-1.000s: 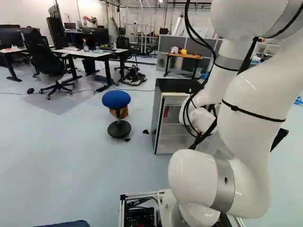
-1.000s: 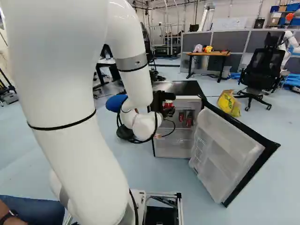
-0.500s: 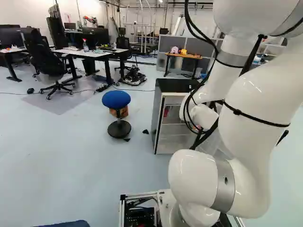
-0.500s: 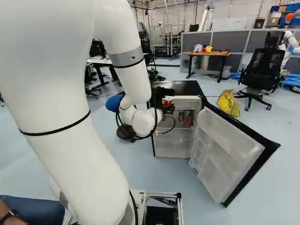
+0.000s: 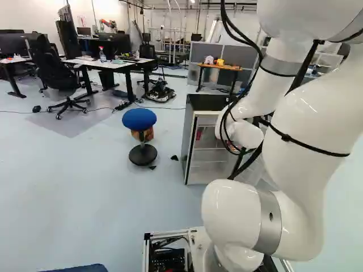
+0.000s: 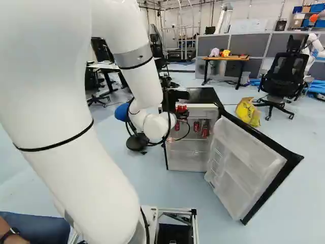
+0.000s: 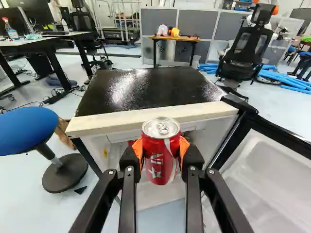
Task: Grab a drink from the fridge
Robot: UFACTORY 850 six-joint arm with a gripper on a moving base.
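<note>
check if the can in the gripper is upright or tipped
Upright: in the wrist view, the red can held in the gripper has its lid on top.

Red can [image 7: 161,153], upright, gripped in the fingers [image 7: 185,148] outside the open fridge [image 6: 203,95]; apparently more cans [image 6: 205,130] inside.

The can [image 7: 158,149] is red with a white star [image 7: 155,172], the stool seat [image 7: 26,130] blue.

Left of centre in my left base view, I see a blue-seated stool [image 5: 139,119] on a round black base (something brown [image 5: 148,134] shows behind its post). Toward the upper right of my right base view, a black mesh office chair [image 6: 288,76] stands near a yellow bag [image 6: 248,113].
</note>
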